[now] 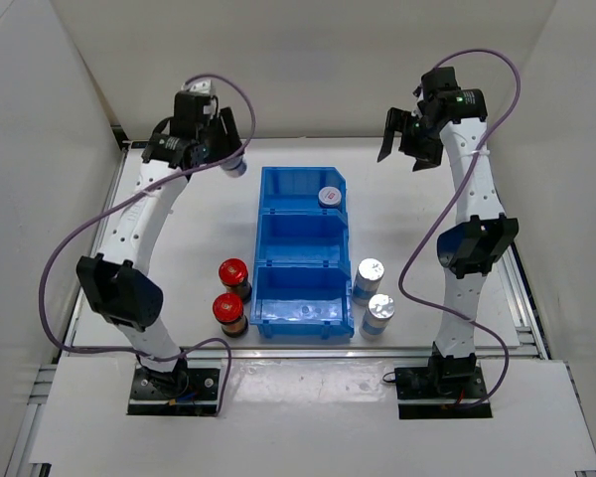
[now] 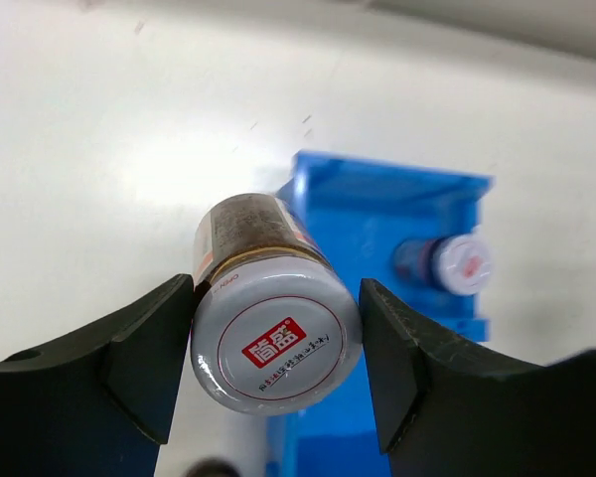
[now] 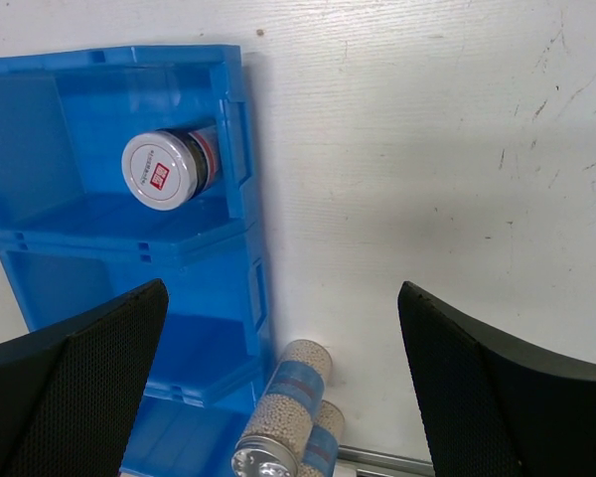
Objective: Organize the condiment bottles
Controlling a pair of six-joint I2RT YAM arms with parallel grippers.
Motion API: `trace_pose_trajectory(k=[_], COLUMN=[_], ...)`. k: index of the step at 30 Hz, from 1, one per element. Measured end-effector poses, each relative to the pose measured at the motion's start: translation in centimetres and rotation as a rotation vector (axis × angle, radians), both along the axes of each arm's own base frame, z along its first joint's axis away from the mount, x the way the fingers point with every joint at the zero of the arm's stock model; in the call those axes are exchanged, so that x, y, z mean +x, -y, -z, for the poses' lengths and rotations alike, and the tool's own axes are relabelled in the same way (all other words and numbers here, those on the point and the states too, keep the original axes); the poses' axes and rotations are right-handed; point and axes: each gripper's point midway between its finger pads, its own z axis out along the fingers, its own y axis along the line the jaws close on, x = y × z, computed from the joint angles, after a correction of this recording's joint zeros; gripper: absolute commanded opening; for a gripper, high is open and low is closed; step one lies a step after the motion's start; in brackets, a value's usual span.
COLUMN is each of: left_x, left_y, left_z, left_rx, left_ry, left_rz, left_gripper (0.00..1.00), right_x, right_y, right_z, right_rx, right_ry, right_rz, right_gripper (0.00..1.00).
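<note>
Standing just to the right of the left gripper (image 2: 276, 288), the blue bin (image 2: 377, 194) was its nearest neighbour, the far-left corner wall close beside the held jar (image 2: 276, 348) with bare table (image 1: 377, 214) on the gripper's other side. Back toward that arm's base, two red-capped jars (image 1: 231, 294) stood one behind the other against the bin's left wall, well apart from the gripper. On the bin's other side, nearer the right arm's base than the right gripper (image 1: 402, 144), two plain silver-capped jars (image 3: 283, 417) stood together just beside the bin's right wall. The bin had three compartments in a row, and the one farthest from the bases, down and to the left of the right gripper, held the binned jar (image 3: 164, 169), which leaned against the compartment's right wall with a red mark on its silver cap. The left arm reached out to the far left of the table, wrist bent down, and its fingers (image 2: 144, 358) were pressed against both sides of the held jar just below its marked silver cap; the jar was clear of the table. The right arm stood stretched up, its fingers (image 3: 70, 388) spread wide with nothing between them but the table below.
</note>
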Motion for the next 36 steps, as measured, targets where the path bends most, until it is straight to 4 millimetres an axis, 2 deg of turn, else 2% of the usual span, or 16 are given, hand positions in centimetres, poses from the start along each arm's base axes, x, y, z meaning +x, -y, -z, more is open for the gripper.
trace_pose_trajectory(k=[3,6,8,10,14,15,17,19,21,22,24,28,30,33,34,36], left_x=[1.6,2.9,3.4,3.4,2.9,2.7,2.5,2.7,3.0,3.1,3.5,4.2,4.4,4.5,4.6,4.7], left_y=[2.3,5.6,8.2,10.7,13.6,13.9,14.0,13.8,13.5,13.4,13.2,12.8,12.8,12.9,13.0,13.3], left_z=[-3.0,-2.5,-0.2,3.2,9.8,11.0,12.9,13.4,13.7,13.8,14.4,16.7,17.7,18.5,18.4,18.2], left_rx=[-0.029,-0.045,-0.041,-0.029,0.014,0.024,0.042,0.052,0.060,0.061,0.061,0.071,0.067,0.062,0.056,0.040], left_ry=[0.081,0.090,0.048,-0.018,-0.153,-0.179,-0.221,-0.229,-0.227,-0.226,-0.230,-0.261,-0.277,-0.289,-0.286,-0.281], left_rz=[0.044,0.112,0.163,0.211,0.268,0.274,0.275,0.269,0.261,0.259,0.253,0.242,0.241,0.245,0.247,0.251], left_gripper=[0.11,0.11,0.11,0.11,0.11,0.11,0.20,0.20,0.26,0.36,0.36,0.57,0.59,0.74,0.88,1.00], right_x=[-0.2,-0.7,-1.3,-1.9,-3.4,-3.8,-4.5,-4.9,-5.5,-5.8,-6.3,-7.8,-9.1,-11.5,-12.3,-13.4], right_y=[0.0,0.2,0.4,0.5,0.9,1.0,1.2,1.4,1.7,1.8,2.4,3.1,3.3,3.0,2.8,2.5], right_z=[0.6,1.8,2.5,2.7,1.9,1.5,0.6,-0.2,-0.7,-0.8,-0.7,0.2,1.1,2.3,2.6,3.0], right_rx=[-0.003,-0.014,-0.023,-0.027,-0.036,-0.039,-0.041,-0.041,-0.044,-0.046,-0.063,-0.095,-0.102,-0.061,-0.047,-0.022], right_ry=[-0.018,-0.058,-0.089,-0.104,-0.101,-0.096,-0.078,-0.058,-0.049,-0.050,-0.056,-0.090,-0.123,-0.187,-0.210,-0.241], right_rz=[0.000,0.001,0.000,-0.001,0.000,0.001,0.003,0.002,0.001,0.004,0.017,0.031,0.030,0.009,0.003,-0.012], right_gripper=[1.00,1.00,0.99,0.99,0.99,0.99,0.99,0.99,1.00,1.00,1.00,1.00,1.00,1.00,1.00,1.00])
